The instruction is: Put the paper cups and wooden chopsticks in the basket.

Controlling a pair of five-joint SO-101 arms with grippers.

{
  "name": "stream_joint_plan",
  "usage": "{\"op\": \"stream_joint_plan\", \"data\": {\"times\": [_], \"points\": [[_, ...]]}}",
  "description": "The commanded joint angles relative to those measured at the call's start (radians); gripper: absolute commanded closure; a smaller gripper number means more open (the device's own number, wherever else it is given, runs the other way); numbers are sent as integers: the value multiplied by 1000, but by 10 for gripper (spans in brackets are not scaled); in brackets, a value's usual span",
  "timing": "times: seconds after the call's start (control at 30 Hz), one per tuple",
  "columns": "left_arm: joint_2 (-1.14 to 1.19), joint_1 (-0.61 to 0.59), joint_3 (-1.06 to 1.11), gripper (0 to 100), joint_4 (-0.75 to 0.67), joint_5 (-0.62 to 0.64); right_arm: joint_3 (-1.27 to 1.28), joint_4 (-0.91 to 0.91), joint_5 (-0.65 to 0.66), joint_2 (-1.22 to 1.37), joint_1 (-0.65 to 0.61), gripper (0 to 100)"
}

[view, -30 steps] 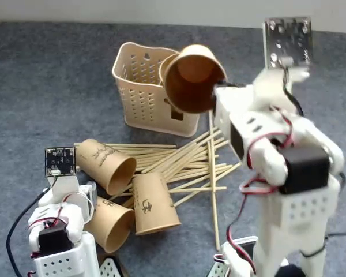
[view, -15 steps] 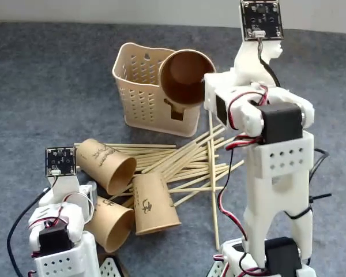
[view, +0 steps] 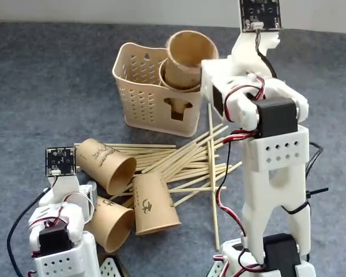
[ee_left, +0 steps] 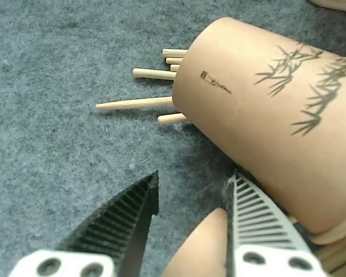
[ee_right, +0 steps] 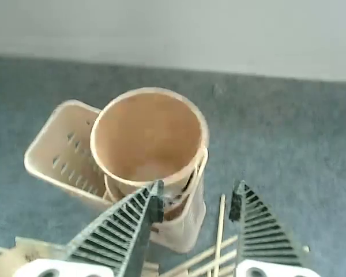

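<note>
2 paper cups stand stacked, one inside the other and mouths up, in the corner of the cream perforated basket point(view: 144, 95) nearest the right arm point(view: 265, 121). The upper cup point(view: 188, 55) rises well above the basket's rim. The right pincer point(ee_right: 197, 189) hangs open just beside the stack, above the basket's near wall, with nothing between its ribbed fingers. The basket sits upright on the grey, felt-like worktop point(view: 46, 86). In front of it a loose fan of wooden chopsticks point(view: 187, 161) lies flat, and a single stick point(view: 212, 173) runs away from the pile alongside the right arm. 3 more paper cups lie on their sides at the end of the pile nearer the left arm point(view: 57, 231). The printed cup point(view: 105, 164) rests across the stick ends, a 2nd cup point(view: 153, 203) lies just beside it, and a 3rd cup point(view: 111, 224) lies closest to the left arm. The left pincer point(ee_left: 194, 178) sits low over the worktop, open and empty, its fingertips pointing toward the side of the printed cup. The wall of the 3rd cup shows beneath 1 finger, and stick tips point(ee_left: 141, 104) poke out from under the printed cup.
</note>
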Motion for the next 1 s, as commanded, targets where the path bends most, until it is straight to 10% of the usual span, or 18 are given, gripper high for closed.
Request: {"op": "stream_joint_plan", "data": {"times": [0.0,0.97], "points": [[-7,-8,-4,800,-14,5,-27,-113,-9,4,-18,799],[-7,-8,-5,800,-14,5,-1,334,0,24,-39,987]]}}
